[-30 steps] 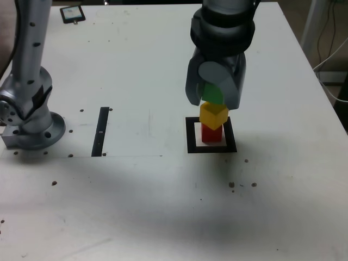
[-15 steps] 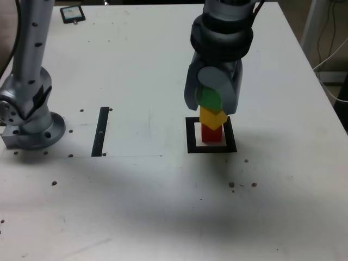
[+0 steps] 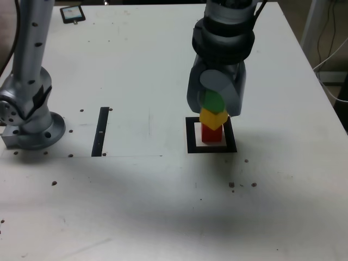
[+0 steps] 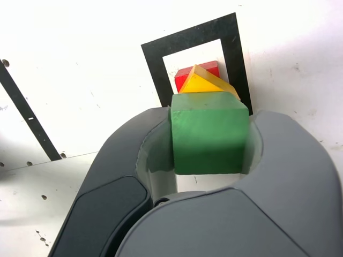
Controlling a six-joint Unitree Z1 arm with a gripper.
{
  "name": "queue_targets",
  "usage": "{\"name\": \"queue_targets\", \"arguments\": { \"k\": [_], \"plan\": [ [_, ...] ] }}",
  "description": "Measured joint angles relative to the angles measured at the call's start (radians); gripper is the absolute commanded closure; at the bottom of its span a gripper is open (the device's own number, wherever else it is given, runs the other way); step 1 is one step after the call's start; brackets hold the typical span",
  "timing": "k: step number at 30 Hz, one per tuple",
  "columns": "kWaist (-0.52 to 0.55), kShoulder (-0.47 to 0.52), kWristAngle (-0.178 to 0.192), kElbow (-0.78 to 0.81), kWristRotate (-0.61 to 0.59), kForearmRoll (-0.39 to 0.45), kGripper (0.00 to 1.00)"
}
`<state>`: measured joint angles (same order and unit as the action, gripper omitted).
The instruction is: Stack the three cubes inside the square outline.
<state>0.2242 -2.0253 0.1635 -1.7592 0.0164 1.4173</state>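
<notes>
Green cube [image 4: 209,132], being let go by my gripper [image 3: 215,101], sits directly above the yellow cube [image 3: 212,117], which lies twisted on the red cube [image 3: 211,133].

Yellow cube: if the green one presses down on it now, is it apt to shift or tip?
Likely rigid: the yellow cube shows crisp edges. It sits twisted on the red cube, so it might slide. The green cube rests about centred on it, so tipping seems unlikely.

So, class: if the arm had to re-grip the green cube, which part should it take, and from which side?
Grip the green cube by two opposite flat side faces, coming straight down from above, as the gripper did. The yellow cube blocks its underside, and sideways pushes would probably topple the stack.
</notes>
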Motion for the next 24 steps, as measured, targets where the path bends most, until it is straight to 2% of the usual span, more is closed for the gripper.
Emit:
{"name": "queue_targets", "arguments": {
  "k": [2,16,24],
  "plan": [
    [0.000,0.004,0.001,0.004,-0.008,0.000,0.01],
    [0.000,0.048,0.017,0.023,-0.027,0.000,0.00],
    [0.022,0.216,0.010,0.051,-0.045,0.000,0.00]
  ]
}}
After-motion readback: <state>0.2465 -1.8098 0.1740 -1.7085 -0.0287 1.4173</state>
